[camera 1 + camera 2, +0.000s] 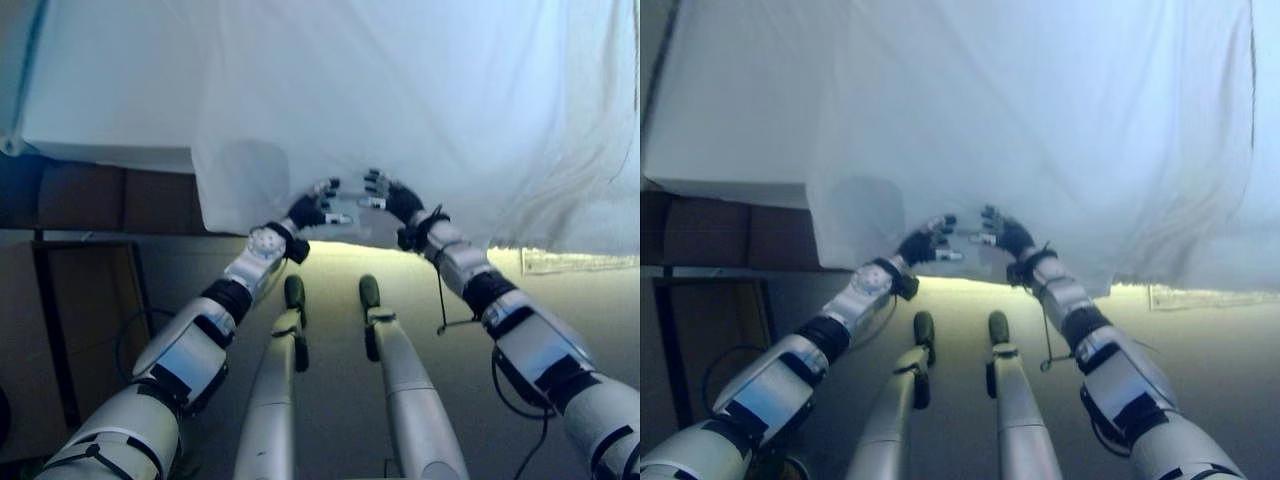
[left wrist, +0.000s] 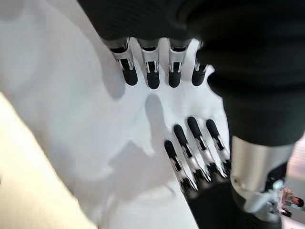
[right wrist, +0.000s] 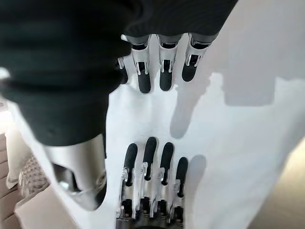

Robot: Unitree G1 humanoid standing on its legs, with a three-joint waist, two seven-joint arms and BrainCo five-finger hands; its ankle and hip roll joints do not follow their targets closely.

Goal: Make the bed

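Observation:
A white sheet point(image 1: 420, 90) covers the bed and hangs over its near edge. My left hand point(image 1: 307, 210) and right hand point(image 1: 400, 200) are raised side by side above the sheet near its front edge, fingertips pointing toward each other. In the left wrist view my left hand's fingers point(image 2: 152, 71) lie straight over the white cloth, with the right hand point(image 2: 198, 152) opposite. The right wrist view has my right hand's fingers point(image 3: 162, 71) straight too, facing the left hand point(image 3: 152, 176). Both hands are open, and no cloth is pinched in either.
The bed's dark brown side point(image 1: 90, 195) shows under the sheet at the left. A dark frame point(image 1: 45, 300) stands on the floor below it. Tan floor point(image 1: 340, 265) lies in front of the bed, with a pale mat point(image 1: 580, 262) at the right.

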